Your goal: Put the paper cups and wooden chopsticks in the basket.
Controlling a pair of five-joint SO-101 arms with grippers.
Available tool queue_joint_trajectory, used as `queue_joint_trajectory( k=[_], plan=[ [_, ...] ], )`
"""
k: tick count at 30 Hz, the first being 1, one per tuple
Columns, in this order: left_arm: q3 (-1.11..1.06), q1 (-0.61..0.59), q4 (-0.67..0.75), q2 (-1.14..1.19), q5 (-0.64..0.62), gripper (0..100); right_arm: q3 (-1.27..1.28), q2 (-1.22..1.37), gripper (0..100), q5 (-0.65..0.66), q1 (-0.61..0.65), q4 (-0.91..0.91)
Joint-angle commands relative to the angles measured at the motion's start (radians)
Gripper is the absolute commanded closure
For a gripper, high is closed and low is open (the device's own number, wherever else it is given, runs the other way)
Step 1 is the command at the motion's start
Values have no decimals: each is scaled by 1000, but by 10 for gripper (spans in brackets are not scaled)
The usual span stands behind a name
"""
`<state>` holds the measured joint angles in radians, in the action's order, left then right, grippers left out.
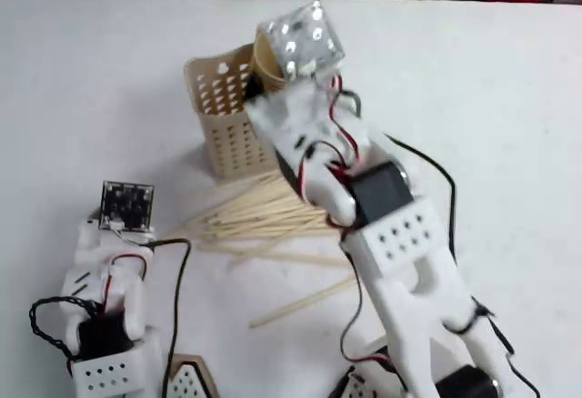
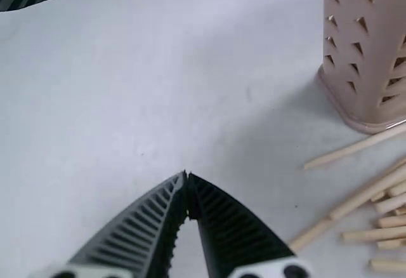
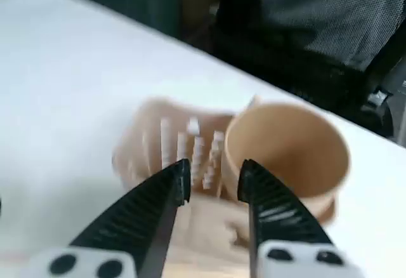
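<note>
Beige basket (image 1: 227, 130) stands upright on the table, its walls punched with rows of small holes. A tan paper cup (image 3: 288, 151) is tipped at its top rim, mouth gaping; hard to call whether it's seated inside. Wooden chopsticks (image 1: 259, 218) fan out loosely at the basket's foot, with one stray stick (image 1: 300, 304) lying apart.

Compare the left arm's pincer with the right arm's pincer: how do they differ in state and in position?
The left pincer is shut, its tips touching; the right pincer is open, with a clear gap between its tips.
The left pincer is over bare table, beside the chopsticks; the right pincer is raised above the basket and the paper cup.
Both are black and ridged.
</note>
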<state>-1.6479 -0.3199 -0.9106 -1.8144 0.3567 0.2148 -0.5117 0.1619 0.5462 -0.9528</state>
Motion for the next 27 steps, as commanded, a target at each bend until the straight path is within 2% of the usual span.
queue_joint_trajectory(
  k=[1,5,11,15,21,27],
  plan=[
    [5,5,5,-10,14,976,-43,-88,868,100,-7,-188],
    [5,5,5,-10,14,976,-43,-116,868,178,-1,-372],
    [9,-1,5,-10,14,976,25,-113,865,397,65,-596],
    [12,-24,5,-10,14,976,192,-111,858,440,104,-544],
    [43,-130,-2,-10,5,976,443,-110,743,446,134,-380],
    [44,-136,-2,-10,3,976,525,-10,738,446,208,-275]
  ],
)
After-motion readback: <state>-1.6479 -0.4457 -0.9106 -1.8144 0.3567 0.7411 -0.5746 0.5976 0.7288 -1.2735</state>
